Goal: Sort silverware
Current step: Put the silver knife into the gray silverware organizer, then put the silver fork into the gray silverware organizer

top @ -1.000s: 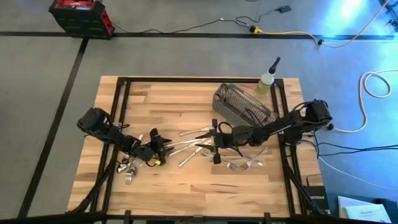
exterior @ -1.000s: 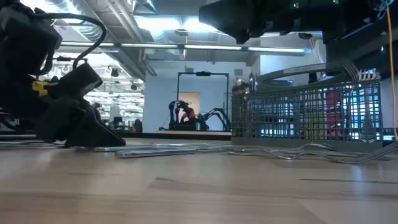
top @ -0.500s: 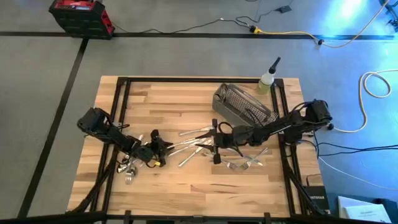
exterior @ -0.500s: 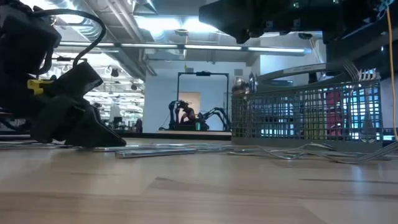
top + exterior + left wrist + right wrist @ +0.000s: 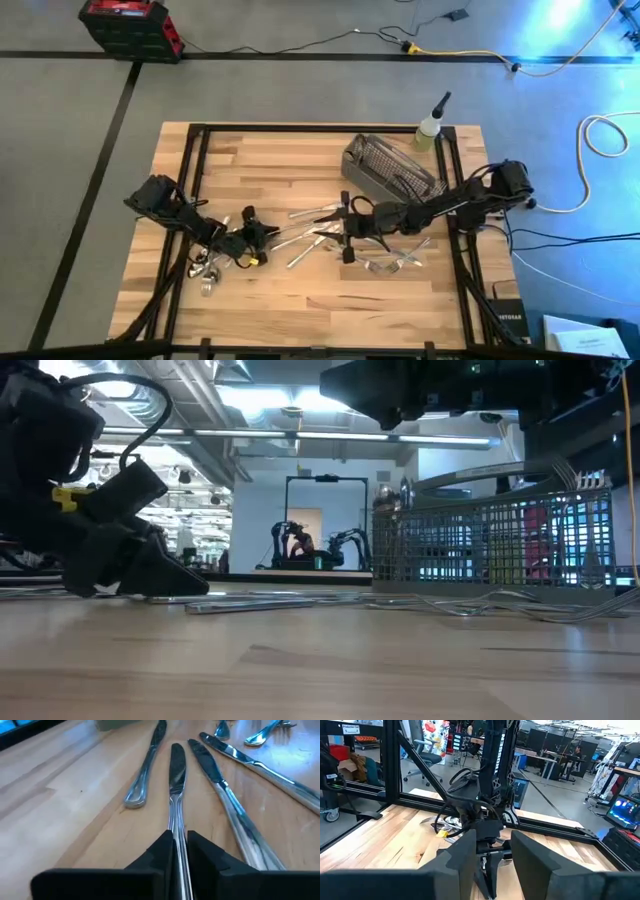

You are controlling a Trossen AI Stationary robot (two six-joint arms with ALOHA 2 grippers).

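Shiny silverware (image 5: pixel 305 228) lies scattered mid-table, with a small heap (image 5: pixel 207 268) near the left arm and some forks (image 5: pixel 395 262) near the right arm. My left gripper (image 5: pixel 179 837) sits low on the table (image 5: pixel 262 236) and is shut on one table knife (image 5: pixel 177 765) among other pieces. My right gripper (image 5: pixel 343 228) hovers open above the scatter with nothing between its fingers (image 5: pixel 492 840). The grey mesh basket (image 5: pixel 385 168) stands at the far right and holds a few pieces (image 5: pixel 400 490). My left gripper pinches the knife's handle (image 5: pixel 176 827) between its two fingers. The fingers come in low from the table's left and point along the knife. The knife lies flat on the wood, its blade pointing away from the gripper toward the table's right.
A squeeze bottle (image 5: pixel 430 125) stands at the far right corner behind the basket. Two more knives (image 5: pixel 220 785) and another handle (image 5: pixel 145 775) lie close beside the held one. Bare wood (image 5: pixel 300 310) spans the near side.
My left gripper has edged a little toward the table's right edge, staying low on the table and shut on the knife.
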